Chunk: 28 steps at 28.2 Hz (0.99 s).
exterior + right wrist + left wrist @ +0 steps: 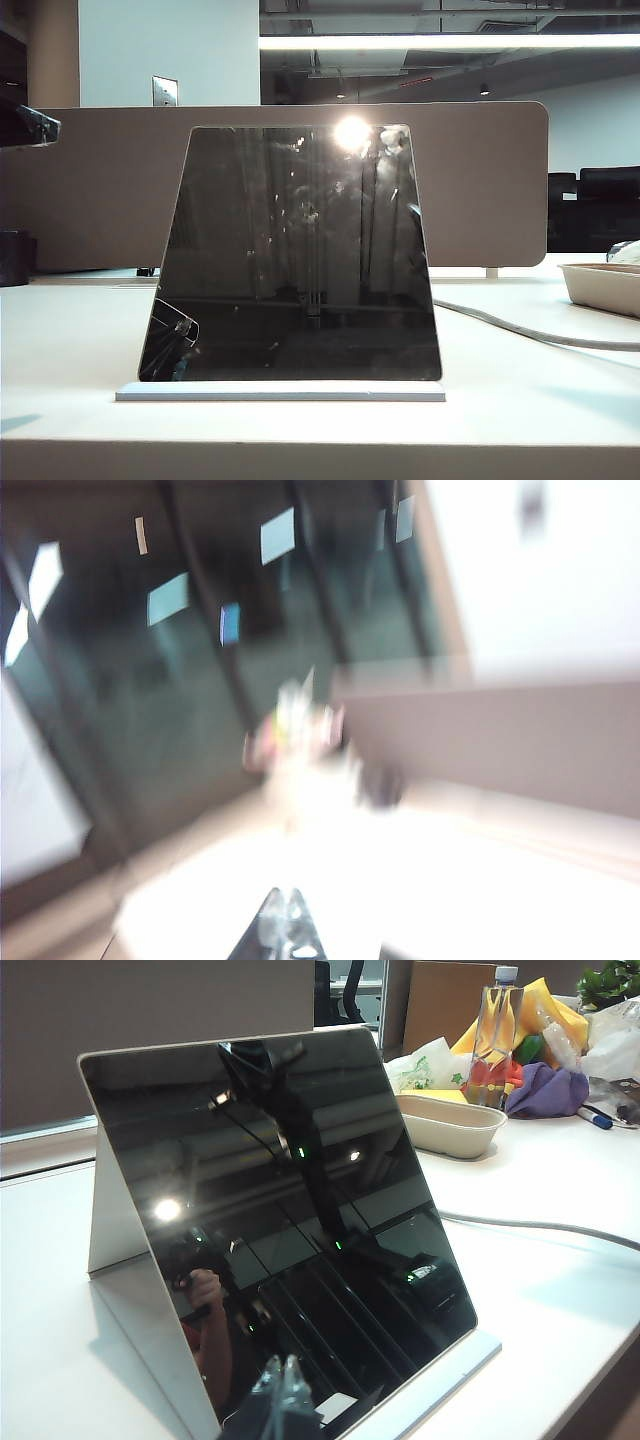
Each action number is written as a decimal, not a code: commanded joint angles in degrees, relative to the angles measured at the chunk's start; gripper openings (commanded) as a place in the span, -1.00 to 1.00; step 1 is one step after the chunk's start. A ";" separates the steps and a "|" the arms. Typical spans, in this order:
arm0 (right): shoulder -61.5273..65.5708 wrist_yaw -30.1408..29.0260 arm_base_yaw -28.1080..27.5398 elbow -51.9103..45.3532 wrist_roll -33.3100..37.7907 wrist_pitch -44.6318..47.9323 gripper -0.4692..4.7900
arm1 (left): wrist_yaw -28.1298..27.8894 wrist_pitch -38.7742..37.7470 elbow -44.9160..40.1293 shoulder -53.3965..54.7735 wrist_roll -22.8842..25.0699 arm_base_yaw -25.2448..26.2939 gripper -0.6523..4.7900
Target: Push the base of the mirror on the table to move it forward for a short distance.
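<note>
The mirror (295, 260) stands in the middle of the table (80, 340), leaning back, its dark face toward the exterior camera. Its white base (280, 392) lies flat along the bottom edge, close to the table's front. In the left wrist view the mirror (290, 1220) and base (440, 1380) fill much of the frame, and my left gripper (283, 1385) is shut and empty, its tips showing before the mirror's lower face. A dark, clear-tipped piece (30, 125) at the exterior view's left edge seems to be that gripper. My right gripper (287, 912) is shut and empty, in a blurred view.
A brown partition panel (100, 190) runs behind the mirror. A grey cable (530, 335) crosses the table at the right toward a beige tray (605, 285). A bottle (497, 1040) and coloured bags stand beyond the tray. A black object (14, 258) sits at the far left.
</note>
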 commanded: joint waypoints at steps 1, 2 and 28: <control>12.79 -10.56 3.58 2.71 -6.47 -16.44 -0.84 | 0.26 0.66 0.04 0.04 0.24 -0.02 -0.76; 15.28 -8.94 5.49 2.45 -7.69 -19.28 -0.84 | 0.24 0.66 0.04 0.04 0.24 -0.02 -0.76; 55.23 18.01 28.15 1.51 -15.06 -22.95 -0.84 | 0.26 0.63 0.04 0.04 0.24 0.02 -0.76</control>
